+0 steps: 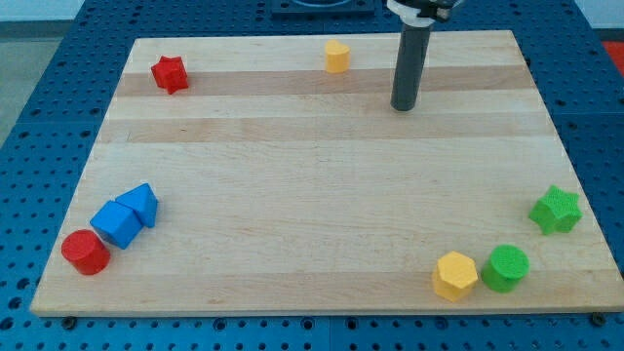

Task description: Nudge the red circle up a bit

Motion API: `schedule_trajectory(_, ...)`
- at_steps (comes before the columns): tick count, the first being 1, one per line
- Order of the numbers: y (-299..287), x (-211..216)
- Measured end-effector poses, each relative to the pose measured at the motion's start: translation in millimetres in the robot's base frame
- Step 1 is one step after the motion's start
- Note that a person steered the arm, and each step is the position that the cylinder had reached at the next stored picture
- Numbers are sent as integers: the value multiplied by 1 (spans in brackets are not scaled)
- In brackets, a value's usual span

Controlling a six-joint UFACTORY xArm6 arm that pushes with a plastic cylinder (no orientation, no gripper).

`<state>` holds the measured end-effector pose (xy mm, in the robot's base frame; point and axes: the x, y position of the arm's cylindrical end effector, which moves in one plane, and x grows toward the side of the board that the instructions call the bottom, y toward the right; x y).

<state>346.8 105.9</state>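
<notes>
The red circle (85,253) lies near the board's bottom left corner, touching a blue cube (117,224) up and to its right. A blue triangle (140,203) sits just beyond that cube. My tip (404,106) rests on the board at the view's top, right of centre, far from the red circle and apart from every block. The nearest block to it is a small yellow heart (336,57) to its upper left.
A red star (170,73) lies at the top left. A green star (556,210) is near the right edge. A yellow hexagon (455,275) and a green circle (505,268) sit side by side at the bottom right. The wooden board (312,166) ends close below the red circle.
</notes>
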Motion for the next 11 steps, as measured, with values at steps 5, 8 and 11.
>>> schedule_trajectory(5,-155,250)
schedule_trajectory(8,-251,271)
schedule_trajectory(11,-404,270)
